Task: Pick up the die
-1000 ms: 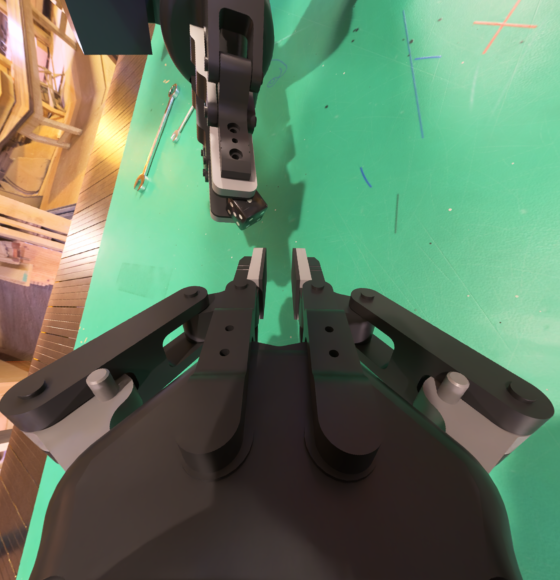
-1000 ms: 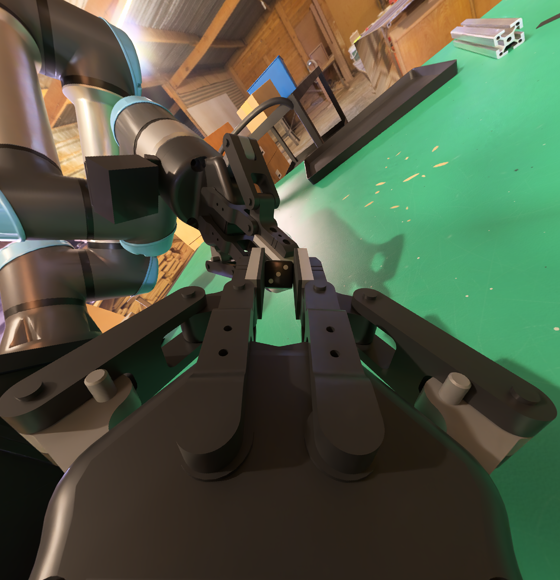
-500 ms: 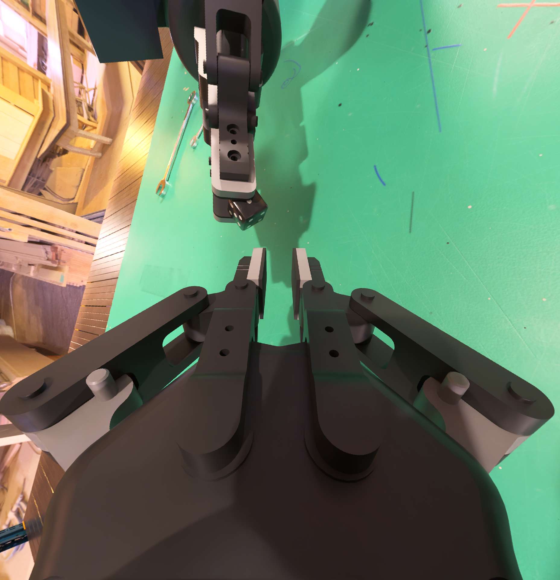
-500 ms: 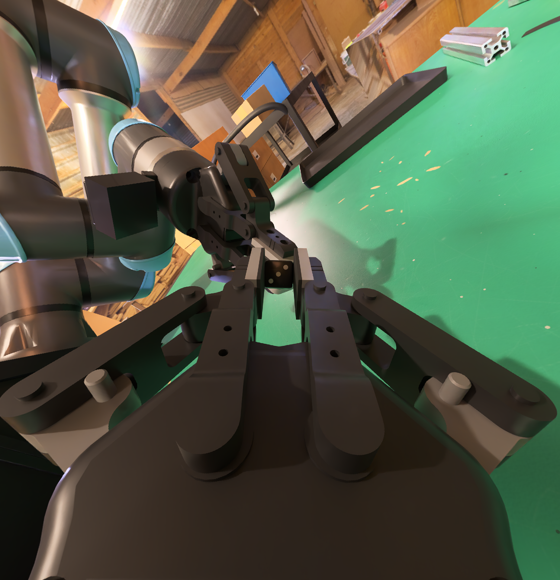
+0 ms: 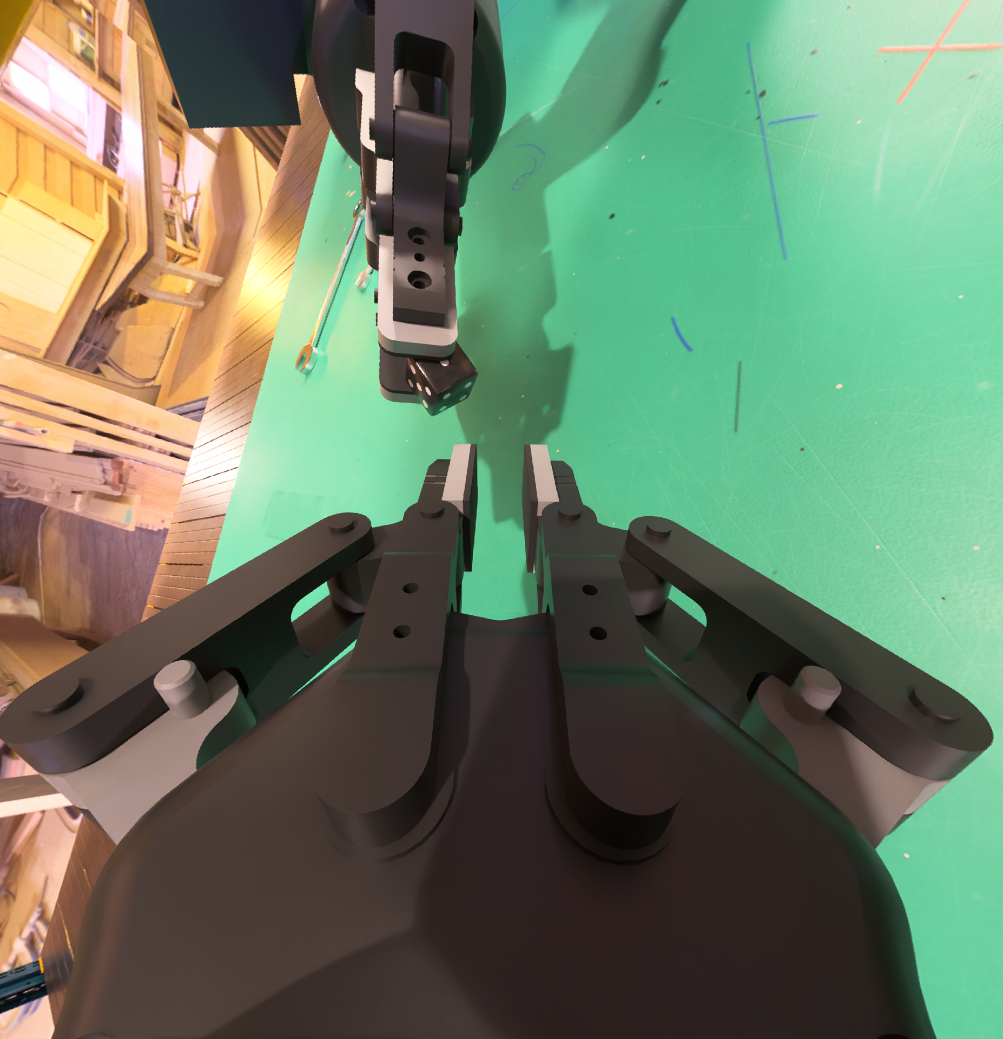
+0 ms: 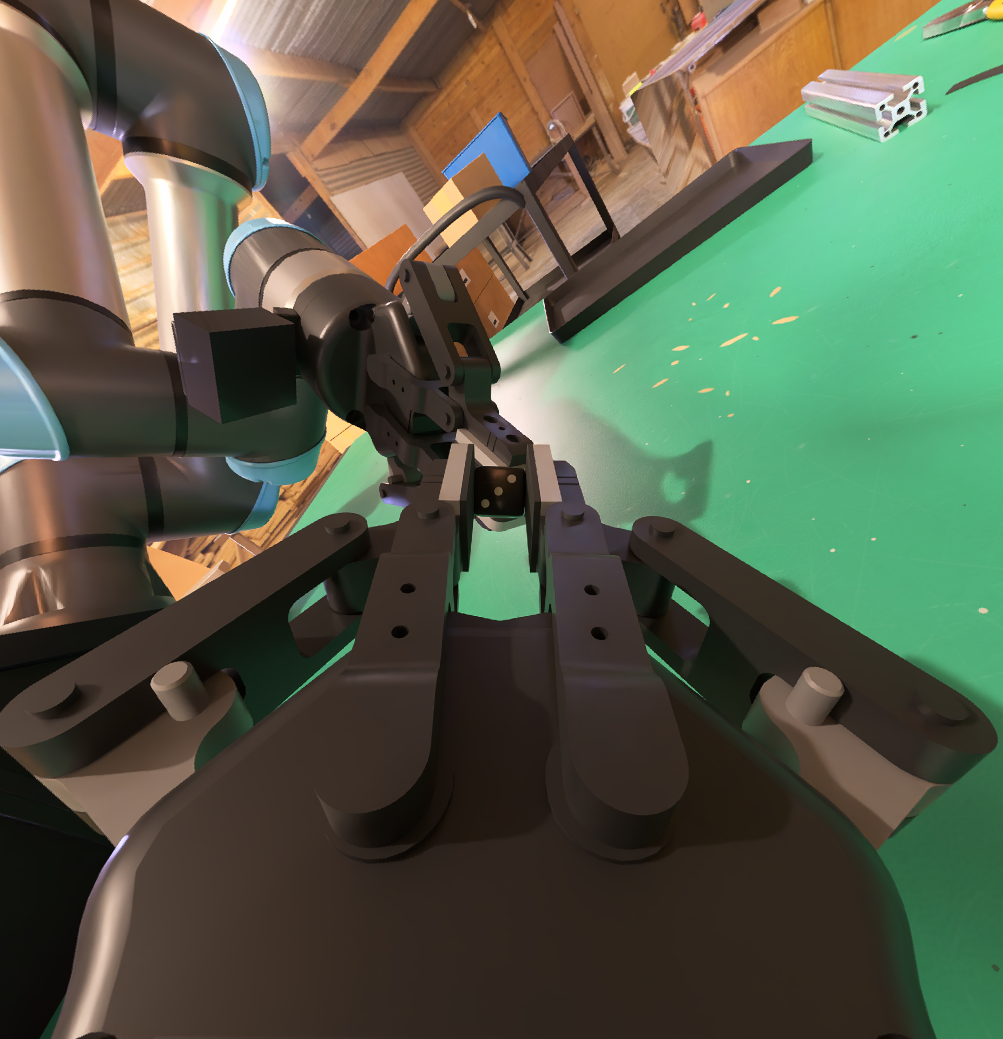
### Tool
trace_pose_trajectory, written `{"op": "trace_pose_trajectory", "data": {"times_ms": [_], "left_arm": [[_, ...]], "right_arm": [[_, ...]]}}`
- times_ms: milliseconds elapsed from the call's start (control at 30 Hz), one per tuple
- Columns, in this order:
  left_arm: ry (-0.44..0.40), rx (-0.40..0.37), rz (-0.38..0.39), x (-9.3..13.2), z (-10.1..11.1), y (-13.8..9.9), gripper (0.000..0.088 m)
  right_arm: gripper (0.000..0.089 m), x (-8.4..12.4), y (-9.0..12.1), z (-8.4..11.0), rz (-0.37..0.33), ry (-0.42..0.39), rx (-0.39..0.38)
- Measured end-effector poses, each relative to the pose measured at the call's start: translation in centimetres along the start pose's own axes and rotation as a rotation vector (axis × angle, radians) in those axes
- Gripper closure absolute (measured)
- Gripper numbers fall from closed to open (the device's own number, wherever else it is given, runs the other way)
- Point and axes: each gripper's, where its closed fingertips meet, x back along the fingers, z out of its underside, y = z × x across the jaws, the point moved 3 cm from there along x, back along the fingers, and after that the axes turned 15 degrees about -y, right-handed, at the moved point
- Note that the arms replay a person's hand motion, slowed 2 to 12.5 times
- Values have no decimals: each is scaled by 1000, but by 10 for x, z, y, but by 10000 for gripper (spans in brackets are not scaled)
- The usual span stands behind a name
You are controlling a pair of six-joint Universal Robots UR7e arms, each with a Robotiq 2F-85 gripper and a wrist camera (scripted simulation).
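Green bench [image 5: 769, 506] lying under both arms. Right gripper [image 6: 498, 483] clamping black die [image 6: 498, 492], die hanging clear above bench. Left gripper [image 5: 499, 478] sitting empty, narrowly parted. Lift underway; next calling for steady hold.

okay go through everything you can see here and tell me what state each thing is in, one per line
die: clamped between the right gripper's pads, off the table
right gripper: shut on the die
left gripper: narrow gap between the fingers, holding nothing
wrench: lying flat near the table edge
aluminium profile: lying on the table
table: scuffed, pen-marked
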Motion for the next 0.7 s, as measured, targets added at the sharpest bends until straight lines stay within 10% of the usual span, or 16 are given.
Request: {"op": "trace_pose_trajectory", "data": {"times_ms": [700], "left_arm": [[-65, 17, -1, 1, -6, -1, 735]], "right_arm": [[731, 0, 8, -4, -52, -14, 36]]}}
